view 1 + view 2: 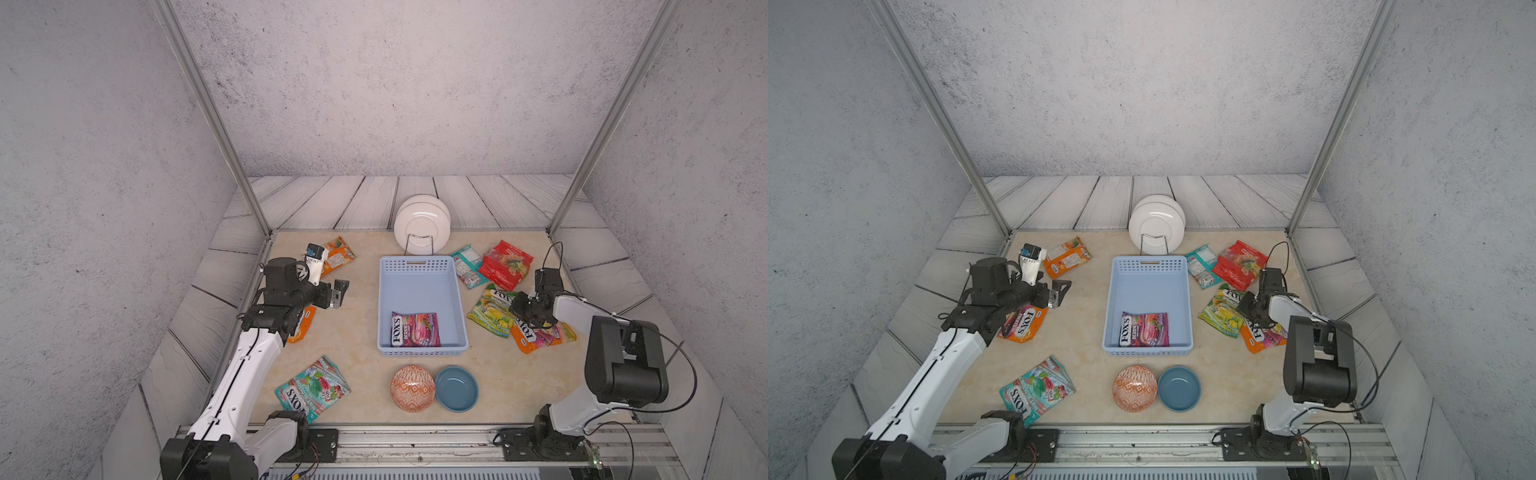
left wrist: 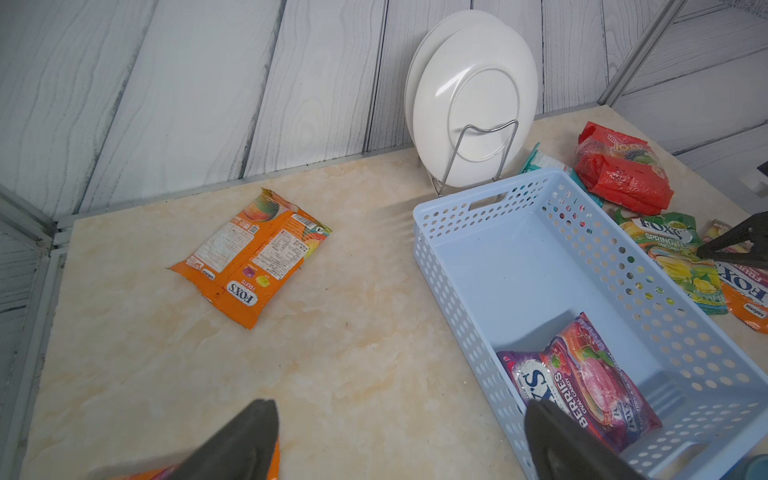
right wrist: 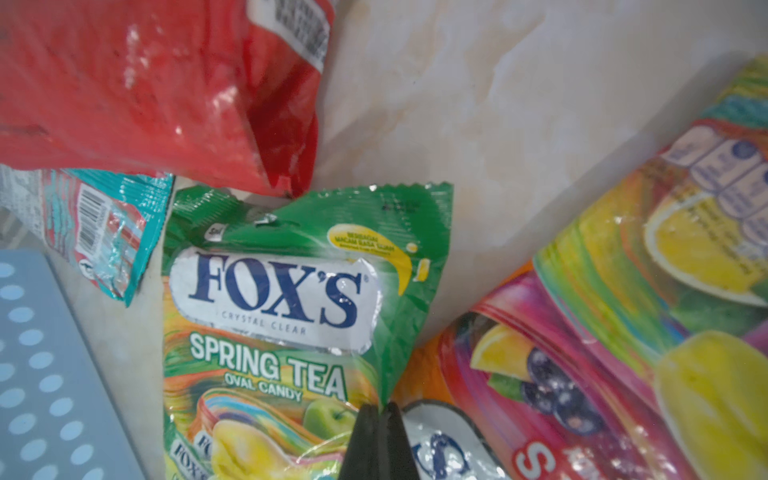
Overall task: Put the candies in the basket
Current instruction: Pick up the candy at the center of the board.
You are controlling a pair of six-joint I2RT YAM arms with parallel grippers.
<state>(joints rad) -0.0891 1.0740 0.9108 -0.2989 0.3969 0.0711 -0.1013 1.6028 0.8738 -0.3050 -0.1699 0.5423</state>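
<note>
The light blue basket [image 1: 417, 286] stands mid-table and holds a purple candy bag [image 1: 415, 329]. My right gripper [image 3: 380, 409] is shut on the side edge of a yellow-green Spring Tea bag [image 3: 270, 291], right of the basket beside an orange fruit bag [image 1: 544, 337], a red bag [image 1: 505, 264] and a teal bag [image 1: 468, 266]. My left gripper [image 2: 399, 415] hangs open with nothing in it, above the table left of the basket. An orange bag [image 2: 253, 255] lies at the back left. Another orange bag [image 1: 1023, 324] lies under the left arm, and a teal bag [image 1: 312, 386] at the front left.
White plates [image 1: 422, 222] stand in a wire rack just behind the basket. An orange patterned bowl [image 1: 412, 388] and a round blue bowl [image 1: 456, 388] sit in front of it. Metal frame posts rise at the table's back corners.
</note>
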